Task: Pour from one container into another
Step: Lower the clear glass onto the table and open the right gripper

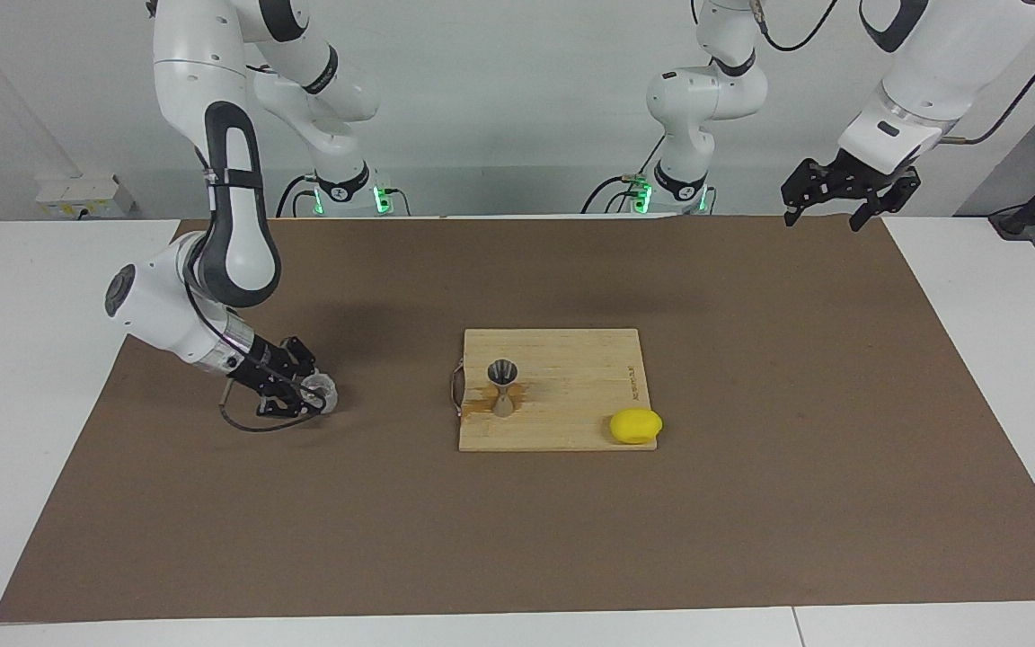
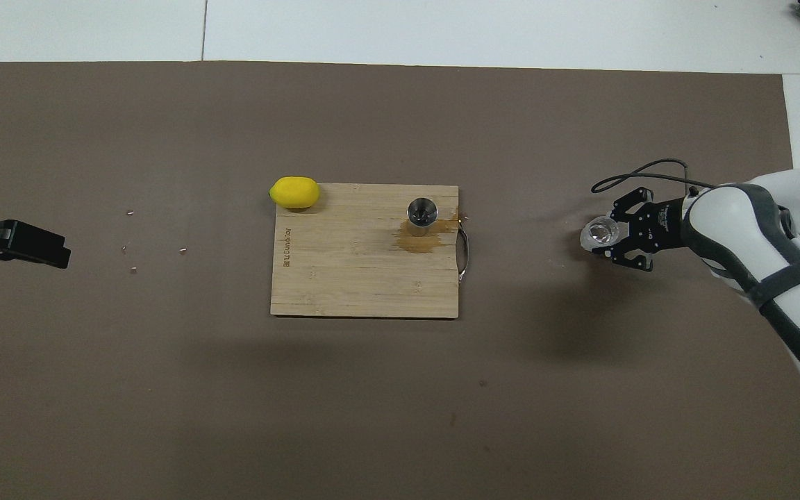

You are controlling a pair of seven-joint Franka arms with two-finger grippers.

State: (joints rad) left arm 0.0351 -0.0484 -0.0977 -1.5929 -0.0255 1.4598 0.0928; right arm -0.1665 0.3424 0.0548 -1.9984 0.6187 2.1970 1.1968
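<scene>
- Lemon point(image 1: 635, 425) sits at the board's point(image 1: 571, 359) edge farthest from the robots, toward the left arm's end, slightly overhanging the corner.
- Jigger point(image 1: 505, 386) stands upright on the board, toward the right arm's end, with a wet stain around its base.
- Right end effector point(image 1: 315, 395) is low over the mat at the right arm's end of the tabletop point(image 1: 32, 404), well apart from the board, fingers clamped on the glass point(image 1: 321, 392); I can't tell if the glass is lifted or touching.
- Left end effector point(image 1: 850, 193) waits high by its base, fingers apart, holding nothing.
- Step looks like: glass gripped, either pre-carry or post-pour; the stain hints at a pour already, not certain.
- If pouring is still due: lift, carry over the jigger, tip slowly into the small cup.
</scene>
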